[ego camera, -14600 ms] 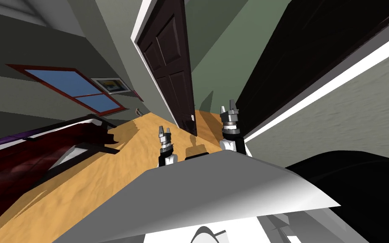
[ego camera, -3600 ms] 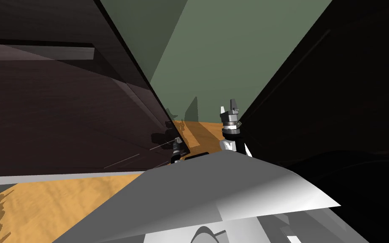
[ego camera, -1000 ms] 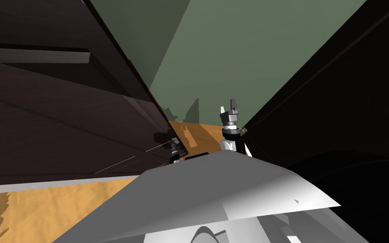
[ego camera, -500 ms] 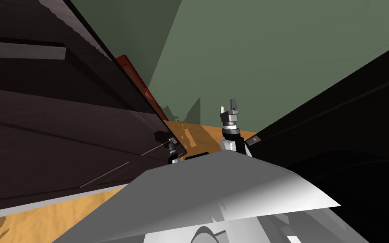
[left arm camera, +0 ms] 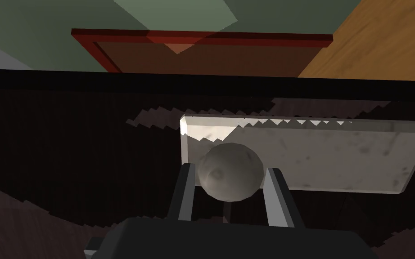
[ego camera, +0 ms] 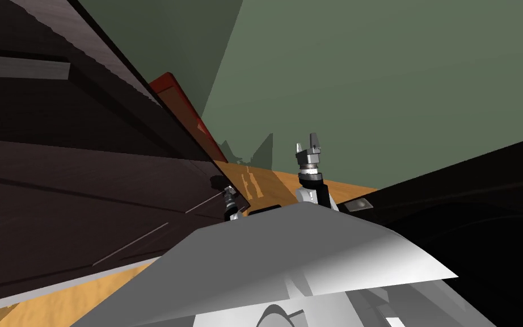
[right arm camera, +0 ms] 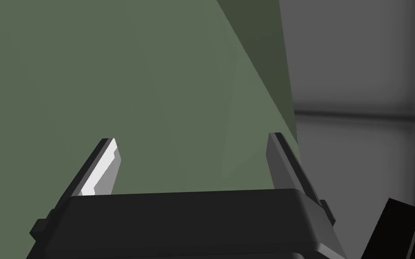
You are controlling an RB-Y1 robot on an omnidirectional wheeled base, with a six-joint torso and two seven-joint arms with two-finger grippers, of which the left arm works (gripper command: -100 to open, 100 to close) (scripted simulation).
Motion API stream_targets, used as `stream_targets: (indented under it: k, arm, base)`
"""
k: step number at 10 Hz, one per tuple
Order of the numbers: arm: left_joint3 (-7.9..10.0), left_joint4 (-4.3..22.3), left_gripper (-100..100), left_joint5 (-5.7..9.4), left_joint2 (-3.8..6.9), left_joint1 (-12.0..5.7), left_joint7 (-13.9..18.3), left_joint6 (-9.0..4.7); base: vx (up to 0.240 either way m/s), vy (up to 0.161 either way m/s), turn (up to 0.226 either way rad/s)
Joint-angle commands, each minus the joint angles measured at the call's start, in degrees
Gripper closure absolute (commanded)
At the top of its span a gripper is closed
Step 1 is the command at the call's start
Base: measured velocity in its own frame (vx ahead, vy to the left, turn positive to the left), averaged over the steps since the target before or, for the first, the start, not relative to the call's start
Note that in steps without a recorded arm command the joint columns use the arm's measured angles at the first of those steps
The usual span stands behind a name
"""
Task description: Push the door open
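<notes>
At the doorway, the left gripper stays clamped on the round grey knob of the dark door, which stands at the robot's left and has swung wider in the last second, baring a red-framed panel beyond its edge and more green wall. The push appears to be working, with the opening nearly wide enough. The right gripper hangs raised, its fingers spread and empty.

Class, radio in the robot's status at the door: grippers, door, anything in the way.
Left gripper shut on round knob. Right gripper open, idle. Dark door ajar. Red-framed panel beyond door's edge, possible obstruction.
</notes>
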Motion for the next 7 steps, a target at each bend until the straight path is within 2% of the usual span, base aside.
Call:
stream_targets:
  k: [1, 7]
  arm:
    - [0.57, -0.1, 100, 0.56, 0.29, 0.08, -0.3, -0.17]
    - [3.87, -0.5, 100, 3.76, 0.63, 0.57, -2.2, -1.11]
  base:
    - [0.128, -0.004, 0.029]
    - [0.206, -0.003, 0.049]
